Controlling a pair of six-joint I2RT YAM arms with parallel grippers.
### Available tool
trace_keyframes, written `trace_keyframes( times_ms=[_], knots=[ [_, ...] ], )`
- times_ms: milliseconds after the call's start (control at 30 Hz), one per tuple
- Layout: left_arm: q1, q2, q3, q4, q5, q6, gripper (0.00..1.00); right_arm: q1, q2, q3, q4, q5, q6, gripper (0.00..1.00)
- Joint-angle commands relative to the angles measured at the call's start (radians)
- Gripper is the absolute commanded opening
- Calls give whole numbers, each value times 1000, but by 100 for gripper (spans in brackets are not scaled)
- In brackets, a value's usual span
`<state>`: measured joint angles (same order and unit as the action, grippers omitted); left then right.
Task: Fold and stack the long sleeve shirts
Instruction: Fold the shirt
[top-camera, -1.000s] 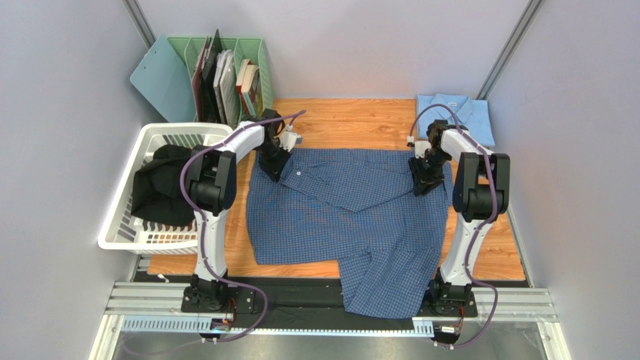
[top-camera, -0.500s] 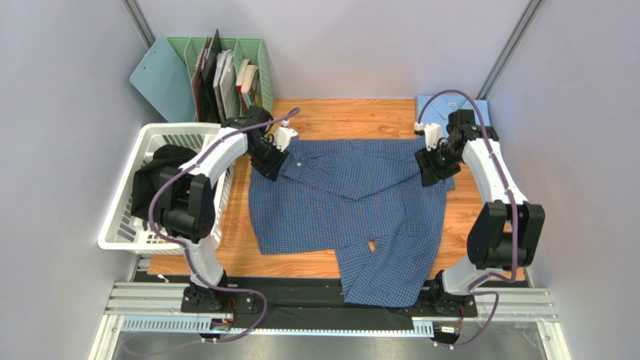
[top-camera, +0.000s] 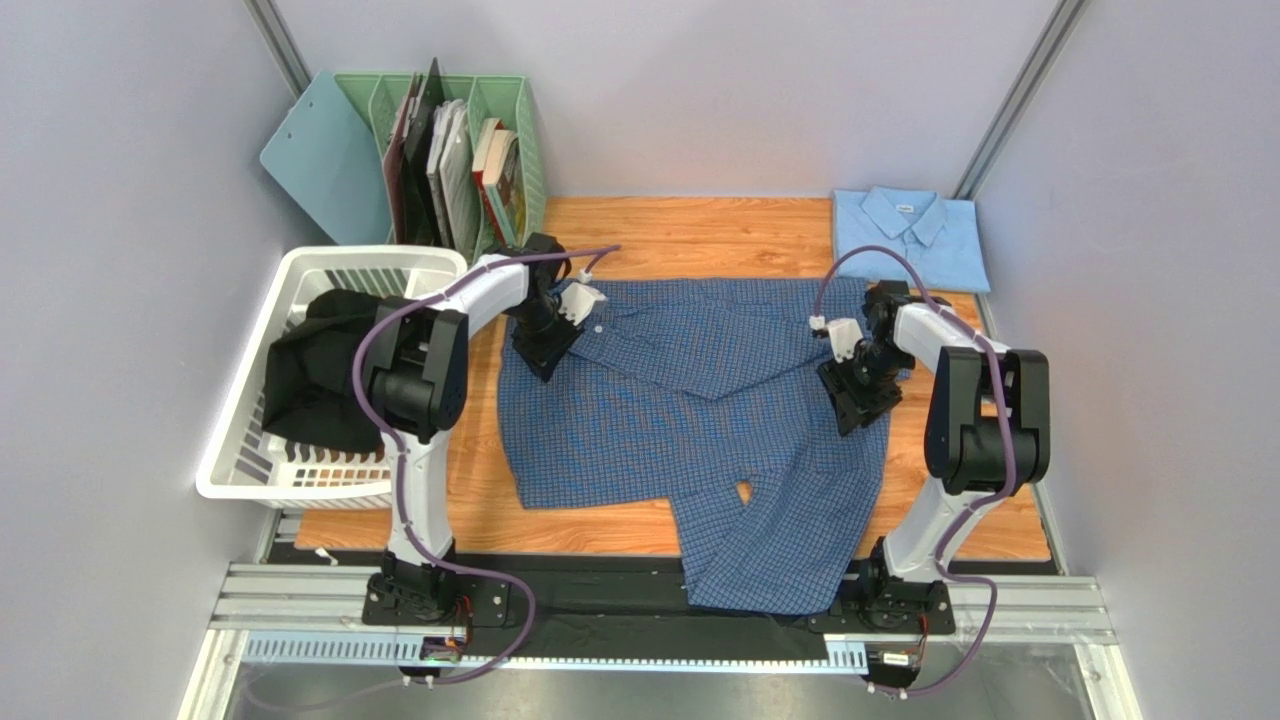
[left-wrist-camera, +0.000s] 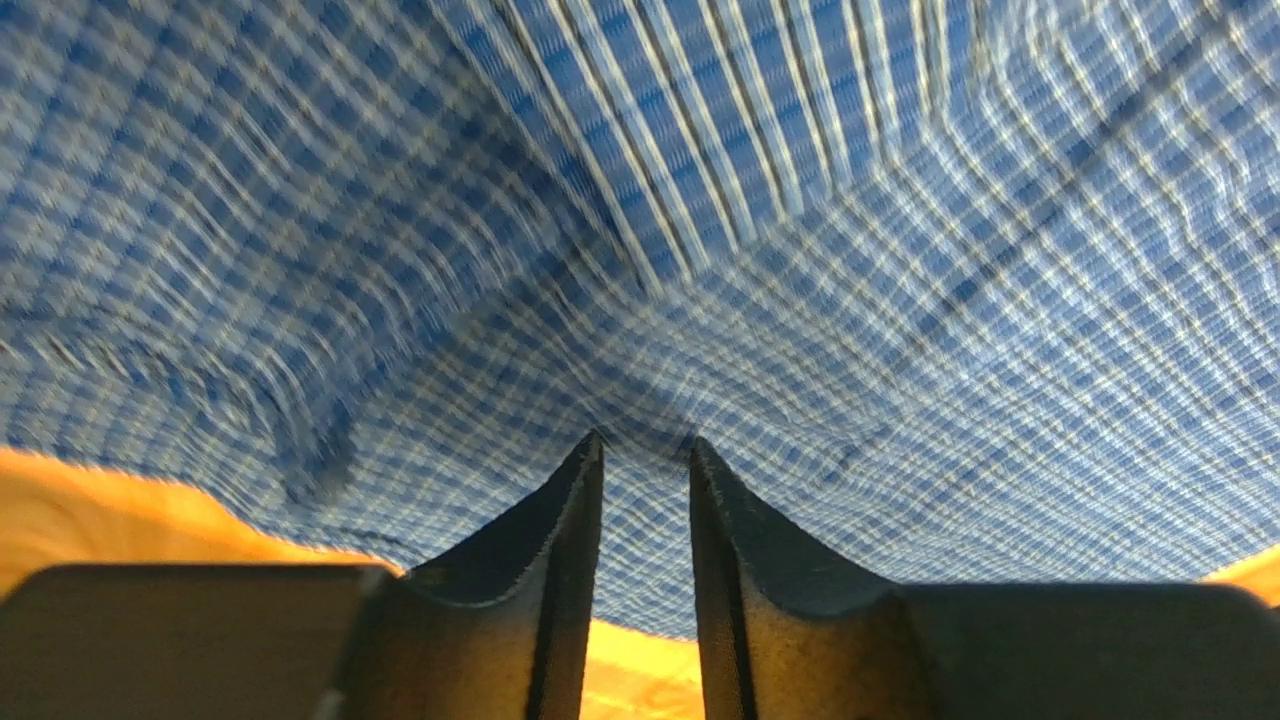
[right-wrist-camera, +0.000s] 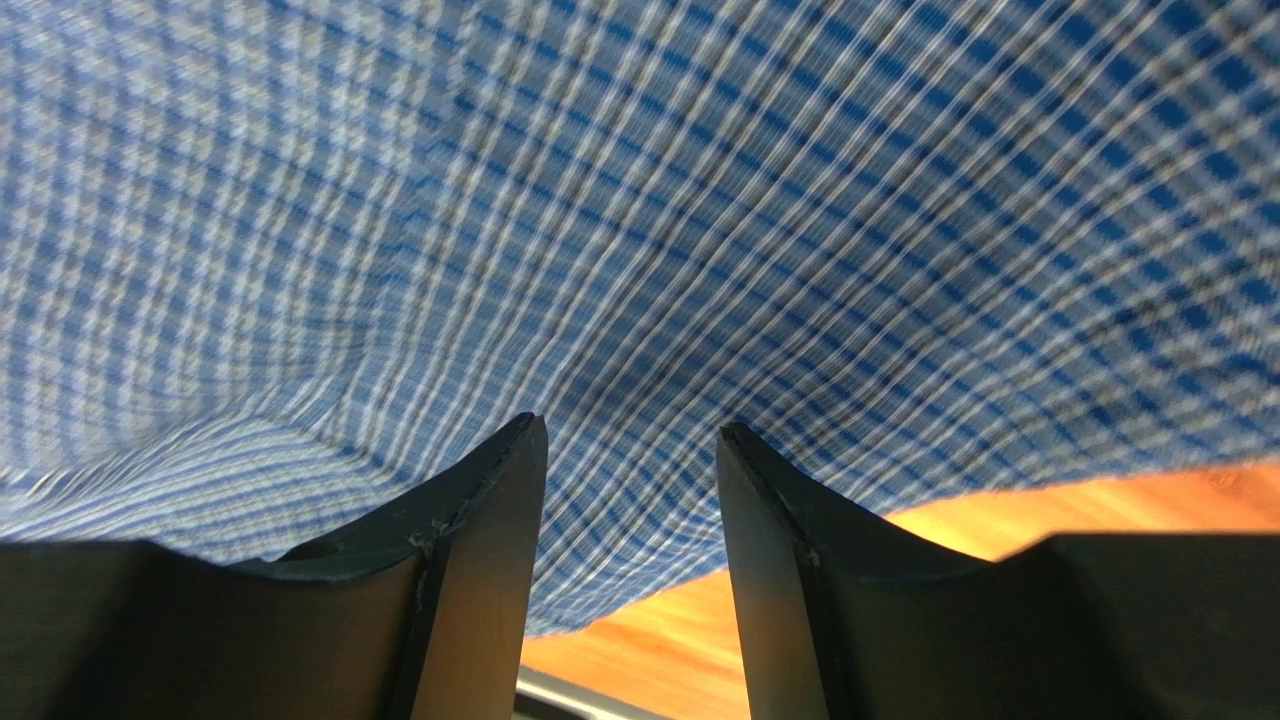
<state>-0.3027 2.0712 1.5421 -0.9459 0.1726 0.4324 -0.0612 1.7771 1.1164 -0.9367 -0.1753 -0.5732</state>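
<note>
On the table (top-camera: 706, 233), checked shirt (top-camera: 676, 413) under left gripper (left-wrist-camera: 643, 444).

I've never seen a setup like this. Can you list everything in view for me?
checked shirt: one, mid-blue with a dark check, spread across the middle of the table, one sleeve hanging over the near edge
folded shirt: one, pale sky-blue, far right corner
laundry basket: one, white, left of the table
dark clothes: a heap, black, inside the basket
file rack: one, green, far left corner, holding books and folders
clipboard: one, teal, leaning on the rack
table: one, orange wood
left gripper: one, black, jaws slightly apart, over the checked shirt's far left
right gripper: one, black, jaws apart, over its right side
</note>
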Motion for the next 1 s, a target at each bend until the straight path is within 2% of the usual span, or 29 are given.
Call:
trace_keyframes(
  times_ms=[0,133,233,333,367,433,467,533,633,800,967],
  knots=[
    [-13,85,130,-68,-28,0,32,-38,34,-1,70,56,-14,50],
    [-15,173,288,-140,-36,3,29,-77,52,43,52,47,-28,49],
    [-15,132,283,-134,14,15,33,-94,-37,94,-78,-90,-82,52],
    [-15,-68,138,-100,181,41,43,-94,-266,34,-209,-173,-262,61],
    [-15,-116,100,-88,206,60,47,-95,-395,2,-233,-179,-359,61],
    [-15,-243,-9,-67,244,77,50,-92,-503,-125,-303,-176,-463,63],
    [-15,-279,-42,-64,270,100,57,-91,-560,-174,-326,-173,-550,63],
    [-15,-351,-120,-54,275,114,59,-72,-683,-293,-352,-136,-611,63],
    [-15,-388,-183,-73,294,132,60,-54,-758,-386,-343,-83,-718,61],
    [-15,-405,-252,-74,335,120,64,-42,-717,-403,-349,-90,-769,62],
    [-16,-401,-286,-62,335,120,64,57,-547,-368,-367,-81,-751,64]
  ],
)
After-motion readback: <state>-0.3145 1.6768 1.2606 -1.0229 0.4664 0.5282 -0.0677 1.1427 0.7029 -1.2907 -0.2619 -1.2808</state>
